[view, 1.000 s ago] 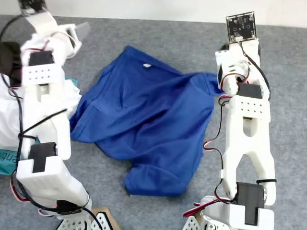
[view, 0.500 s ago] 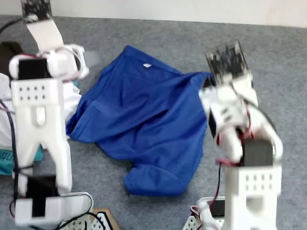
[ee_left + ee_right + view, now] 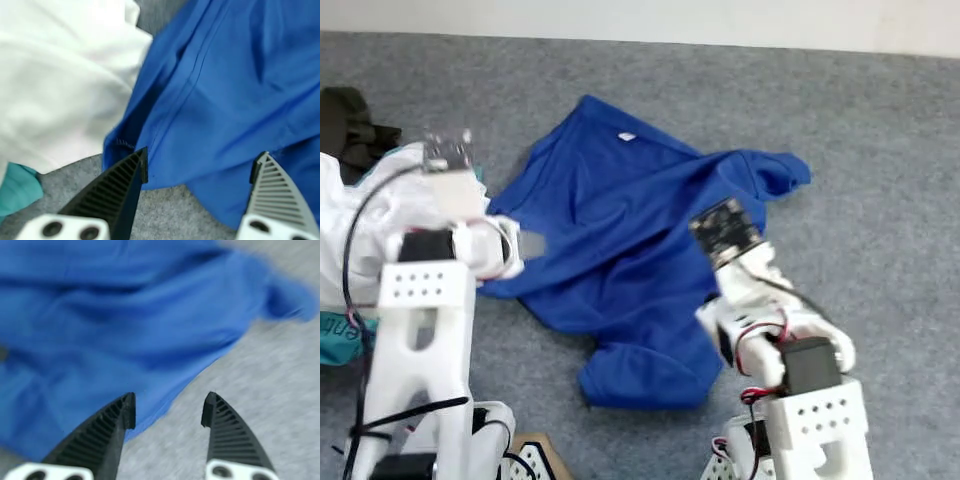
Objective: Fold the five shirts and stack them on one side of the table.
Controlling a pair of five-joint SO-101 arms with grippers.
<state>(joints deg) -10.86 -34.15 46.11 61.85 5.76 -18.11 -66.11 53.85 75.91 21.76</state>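
Two arms of yours crouch low, left gripper (image 3: 200,162) spread wide over the crumpled blue fabric shirt (image 3: 620,230) beside a bunched white shirt (image 3: 60,75), right gripper (image 3: 170,400) parted over its hem, blue shirt mid grey table (image 3: 880,150), high view adds a dark garment (image 3: 350,115).

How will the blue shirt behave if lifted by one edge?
Probably floppy: the blue shirt lies creased and bunched, so it should sag. Likely light, since its folds look thin. Pushed, it would probably wrinkle on the grey table.
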